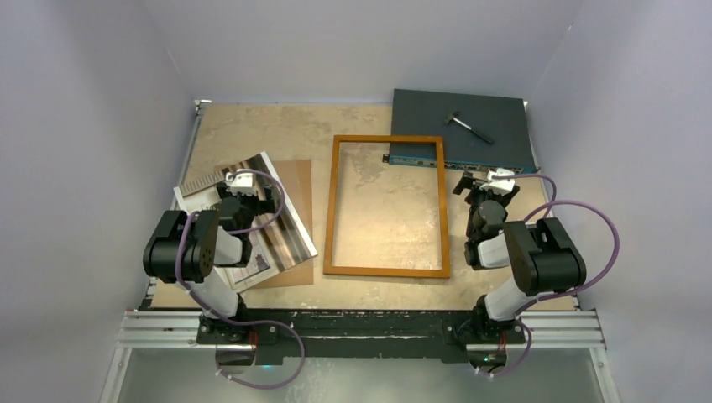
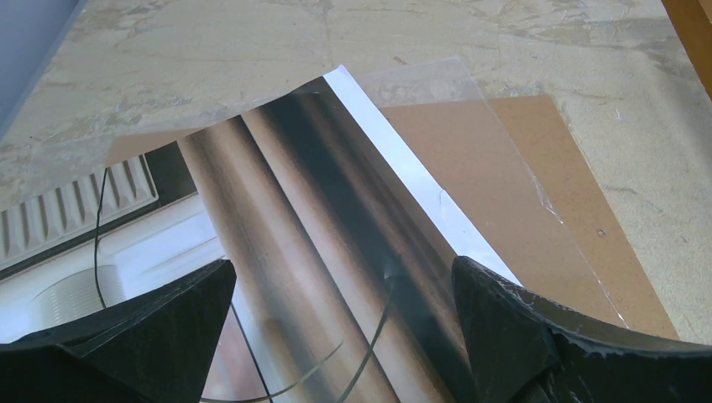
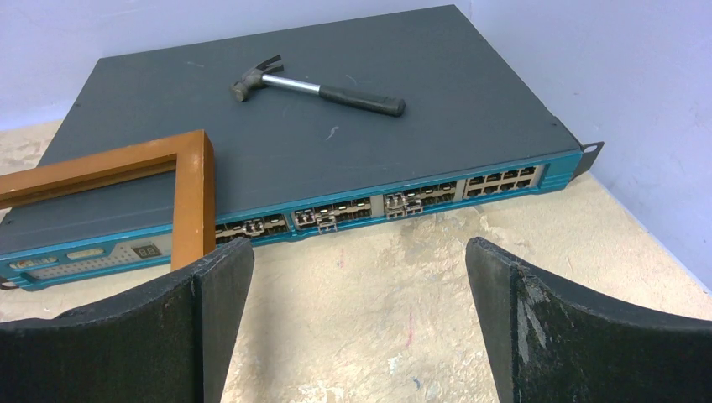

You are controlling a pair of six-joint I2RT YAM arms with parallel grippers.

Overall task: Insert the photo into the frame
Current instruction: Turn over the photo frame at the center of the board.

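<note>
The photo (image 1: 285, 237) lies face up at the table's left, tilted, partly on a plain brown backing board (image 1: 300, 180). My left gripper (image 1: 238, 178) hovers over the photo, open and empty. In the left wrist view its fingers (image 2: 189, 315) straddle the photo's brown and black stripes (image 2: 336, 210). The orange-brown frame (image 1: 386, 271) lies in the middle of the table, and its far right corner (image 3: 191, 193) rests on a dark electronics box. My right gripper (image 1: 491, 180) is right of the frame, open and empty (image 3: 359, 248) over bare table.
The dark electronics box (image 1: 483, 113) stands at the back right with a hammer (image 1: 468, 126) on top. A clear sheet (image 2: 470, 101) lies over the backing board (image 2: 512, 185) under the photo. Grey walls close in the left, back and right.
</note>
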